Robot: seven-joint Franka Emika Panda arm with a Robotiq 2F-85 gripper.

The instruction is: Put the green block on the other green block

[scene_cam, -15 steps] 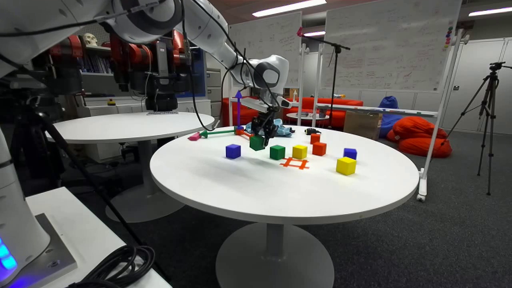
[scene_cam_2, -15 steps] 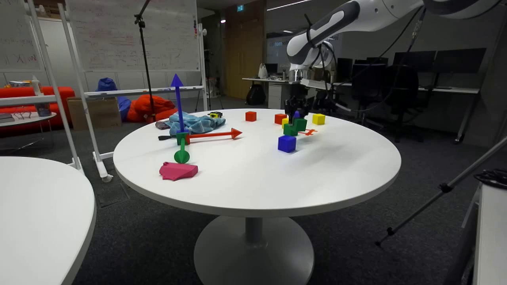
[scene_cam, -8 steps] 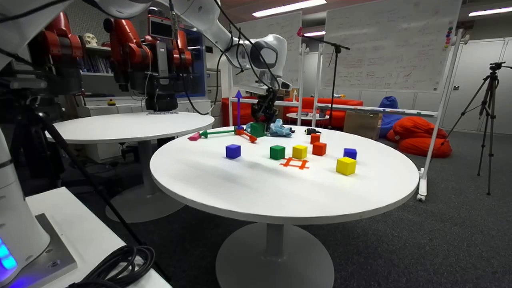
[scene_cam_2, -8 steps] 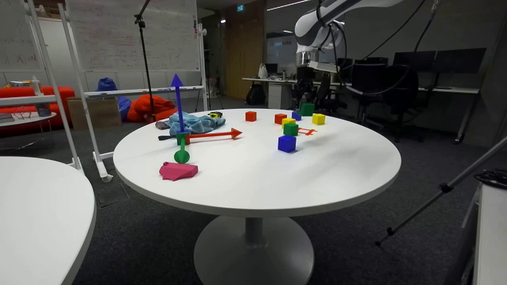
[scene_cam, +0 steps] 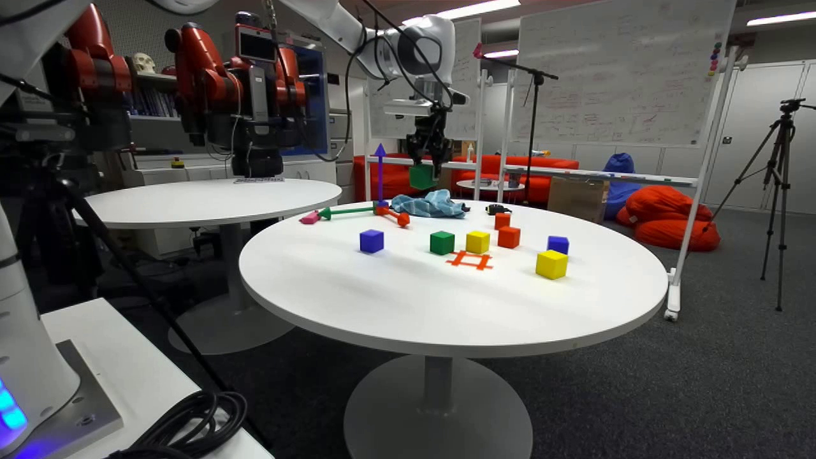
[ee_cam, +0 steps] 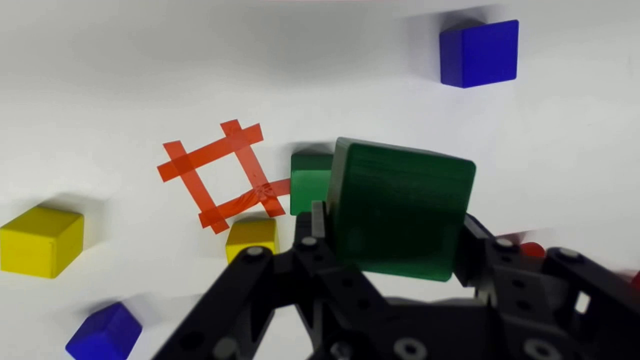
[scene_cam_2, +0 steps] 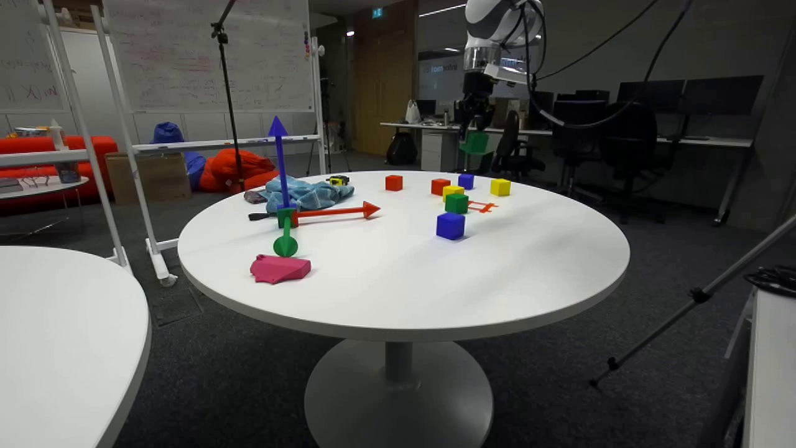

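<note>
My gripper (scene_cam: 427, 163) is shut on a green block (scene_cam: 421, 178) and holds it high above the table. In the wrist view the held green block (ee_cam: 402, 210) sits slightly tilted between both fingers. It also shows below the fingers in an exterior view (scene_cam_2: 476, 144). The other green block (scene_cam: 442, 243) stands on the white table, right beside a yellow cube. It shows in an exterior view (scene_cam_2: 456, 203). In the wrist view the other green block (ee_cam: 309, 192) is below and left of the held one, which partly hides it.
On the round white table (scene_cam: 357, 287) stand a blue cube (scene_cam: 371, 241), a yellow cube (scene_cam: 477, 242), red cubes (scene_cam: 509, 237), another blue cube (scene_cam: 558, 245) and another yellow cube (scene_cam: 551, 264). Red tape (scene_cam: 470, 259), a blue cloth (scene_cam: 428, 205), an axis-arrow model (scene_cam_2: 282, 168) and a pink piece (scene_cam_2: 280, 269) lie there too.
My gripper has risen well above the table with the green block held in it; one second ago the block was low, close to the other green block. The cubes on the table have not moved.
</note>
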